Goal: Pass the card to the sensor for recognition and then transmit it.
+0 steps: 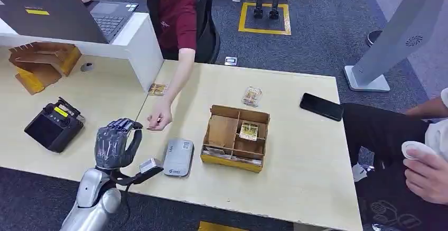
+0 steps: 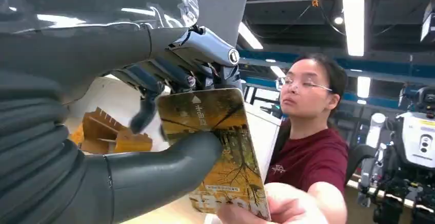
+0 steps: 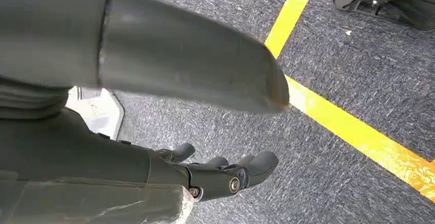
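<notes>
My left hand [image 1: 117,144] is raised over the table's front edge, and its thumb [image 2: 169,170] and fingers pinch a yellow picture card [image 2: 225,152]. A person's hand [image 1: 159,120] reaches across the table and grips the card's other end [image 2: 272,208]. The grey flat sensor [image 1: 178,157] lies on the table just right of my left hand. My right hand [image 3: 225,175] hangs over the carpet, its fingers apart and holding nothing.
A cardboard tray [image 1: 235,138] with several cards stands right of the sensor. Loose cards [image 1: 252,95] [image 1: 157,89], a black phone [image 1: 321,107] and a black controller [image 1: 53,126] lie on the table. Another person sits at the right edge [image 1: 422,162].
</notes>
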Controlling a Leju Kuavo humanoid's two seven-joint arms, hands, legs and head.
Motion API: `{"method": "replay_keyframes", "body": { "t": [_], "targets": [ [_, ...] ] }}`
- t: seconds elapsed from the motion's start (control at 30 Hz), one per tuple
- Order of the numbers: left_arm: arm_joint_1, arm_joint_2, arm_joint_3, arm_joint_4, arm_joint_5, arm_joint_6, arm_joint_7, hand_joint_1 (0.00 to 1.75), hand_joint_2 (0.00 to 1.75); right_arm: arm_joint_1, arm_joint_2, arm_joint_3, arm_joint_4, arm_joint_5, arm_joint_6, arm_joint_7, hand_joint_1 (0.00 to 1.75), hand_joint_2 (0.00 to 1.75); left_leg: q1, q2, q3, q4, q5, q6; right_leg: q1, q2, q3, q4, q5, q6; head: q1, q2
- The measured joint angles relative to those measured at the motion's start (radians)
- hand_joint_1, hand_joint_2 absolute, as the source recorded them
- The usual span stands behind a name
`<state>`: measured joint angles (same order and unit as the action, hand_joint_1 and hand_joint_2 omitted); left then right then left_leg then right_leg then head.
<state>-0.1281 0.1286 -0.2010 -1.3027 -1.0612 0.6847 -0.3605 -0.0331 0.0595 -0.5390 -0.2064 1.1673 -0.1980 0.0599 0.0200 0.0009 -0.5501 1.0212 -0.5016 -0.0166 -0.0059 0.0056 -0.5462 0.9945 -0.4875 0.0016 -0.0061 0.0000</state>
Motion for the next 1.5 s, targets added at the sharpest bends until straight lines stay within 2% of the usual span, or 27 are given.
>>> {"method": "replay_keyframes", "body": {
  "t": [0.3,0.37,0.4,0.47,0.53,0.6,0.8,0.9,1.03,1.23,1.37,1.5],
  "targets": [
    [0.001,-0.011,0.013,-0.010,0.058,-0.005,-0.026,1.75,1.75,0.000,0.003,-0.005,0.002,0.004,0.000,0.000,0.00,0.00,0.000,0.000,0.000,0.000,0.000,0.000,0.000,0.000,0.000,0.000,0.000,0.000,0.000,0.000],
    [0.001,-0.013,0.015,-0.011,0.103,-0.030,-0.026,1.75,1.75,0.000,0.004,-0.009,0.003,0.003,0.000,0.001,0.00,0.00,0.000,0.000,0.000,0.000,0.000,0.000,0.000,0.000,0.000,0.000,0.000,0.000,0.000,0.000],
    [0.001,-0.017,0.017,-0.013,0.165,-0.086,-0.019,1.75,1.75,0.000,0.005,-0.012,0.003,0.003,-0.001,0.003,0.00,0.00,0.000,0.000,0.000,0.000,0.000,0.000,0.000,0.000,0.000,0.000,0.000,0.000,0.000,0.000],
    [0.000,-0.023,0.018,-0.018,0.301,-0.245,0.000,1.75,1.75,0.000,0.007,-0.024,0.003,0.001,-0.007,0.004,0.00,0.00,0.000,0.000,0.000,0.000,0.000,0.000,0.000,0.000,0.000,0.000,0.000,0.000,0.000,0.000],
    [-0.001,-0.026,0.019,-0.018,0.466,-0.448,0.034,1.75,1.75,0.000,0.009,-0.030,0.003,0.000,-0.015,0.008,0.00,0.00,0.000,0.000,0.000,0.000,0.000,0.000,0.000,0.000,0.000,0.000,0.000,0.000,0.000,0.000],
    [0.001,-0.027,0.023,-0.018,0.579,-0.578,0.057,1.75,1.75,0.001,0.011,-0.042,0.004,0.000,-0.018,0.010,0.00,0.00,0.000,0.000,0.000,0.000,0.000,0.000,0.000,0.000,0.000,0.000,0.000,0.000,0.000,0.000],
    [0.011,-0.008,0.028,-0.029,0.809,-0.765,0.158,1.75,1.75,0.003,0.016,-0.066,0.005,0.003,-0.030,0.012,0.00,0.00,0.000,0.000,0.000,0.000,0.000,0.000,0.000,0.000,0.000,0.000,0.000,0.000,0.000,0.000],
    [0.028,0.029,0.027,-0.053,0.879,-0.813,0.184,1.75,1.75,0.004,0.018,-0.077,0.005,0.006,-0.033,0.012,0.00,0.00,0.000,0.000,0.000,0.000,0.000,0.000,0.000,0.000,-0.001,0.000,0.000,0.000,0.000,0.000],
    [0.048,0.071,0.019,-0.094,0.893,-0.834,0.208,1.75,1.75,0.005,0.020,-0.092,0.005,0.006,-0.039,0.024,0.00,0.00,0.000,0.000,-0.001,0.000,0.000,0.000,0.000,0.000,-0.001,0.000,0.000,0.000,0.000,0.000],
    [0.046,0.089,-0.031,-0.111,0.774,-0.779,0.259,1.75,1.75,0.005,0.026,-0.102,0.005,0.010,-0.046,0.024,0.00,0.00,0.000,0.000,0.000,0.000,0.000,0.000,0.000,0.000,0.000,0.000,0.000,0.000,0.000,0.000],
    [0.046,0.066,-0.080,-0.104,0.639,-0.681,0.275,1.75,1.75,0.005,0.031,-0.112,0.005,0.013,-0.048,0.024,0.00,0.00,-0.001,0.000,-0.001,0.000,0.000,0.000,0.000,0.000,0.000,0.000,0.000,0.000,0.000,0.000],
    [0.052,0.022,-0.127,-0.077,0.555,-0.628,0.289,1.75,1.75,0.004,0.036,-0.122,0.005,0.017,-0.048,0.029,0.00,0.00,-0.001,0.000,-0.001,0.000,0.000,0.000,-0.001,0.000,-0.001,0.000,0.000,0.000,0.000,0.000]
  ]
}}
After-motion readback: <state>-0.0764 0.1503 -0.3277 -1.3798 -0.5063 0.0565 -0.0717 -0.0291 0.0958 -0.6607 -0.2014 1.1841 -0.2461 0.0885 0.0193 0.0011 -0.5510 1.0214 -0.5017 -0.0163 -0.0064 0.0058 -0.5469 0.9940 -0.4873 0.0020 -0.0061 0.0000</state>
